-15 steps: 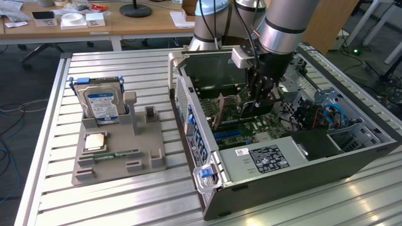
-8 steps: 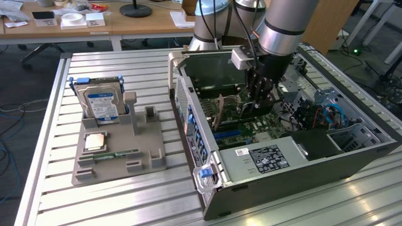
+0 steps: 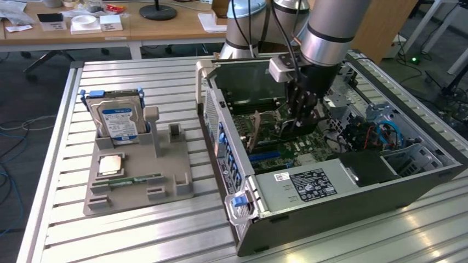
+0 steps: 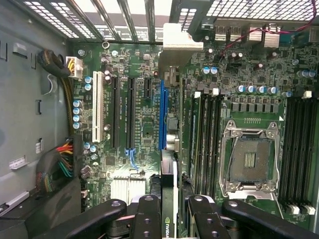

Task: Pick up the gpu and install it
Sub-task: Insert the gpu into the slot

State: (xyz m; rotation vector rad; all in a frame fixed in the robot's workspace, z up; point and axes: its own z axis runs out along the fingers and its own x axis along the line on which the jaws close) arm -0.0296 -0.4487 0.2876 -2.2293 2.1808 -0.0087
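Note:
The arm reaches down into the open computer case (image 3: 409, 186). My gripper (image 3: 292, 127) hangs over the motherboard (image 3: 310, 149). In the wrist view the gpu (image 4: 168, 219) shows edge-on between my black fingers (image 4: 148, 215), with a green logo on its narrow edge. My gripper (image 4: 169, 201) is shut on it. The card lines up lengthwise with the long blue slot (image 4: 161, 114) below it and looks held above that slot. In the exterior view a brownish board face, apparently the gpu (image 3: 257, 130), stands upright just to the exterior view's left of the fingers.
A grey holder (image 3: 172, 183) on the slatted table carries a silver hard drive (image 3: 117, 123), a CPU chip (image 3: 109, 164) and a slim RAM stick (image 3: 135, 179). Inside the case are the power supply (image 3: 307, 183), a CPU socket (image 4: 249, 159), a white slot (image 4: 98, 107) and cable bundles (image 4: 62, 164).

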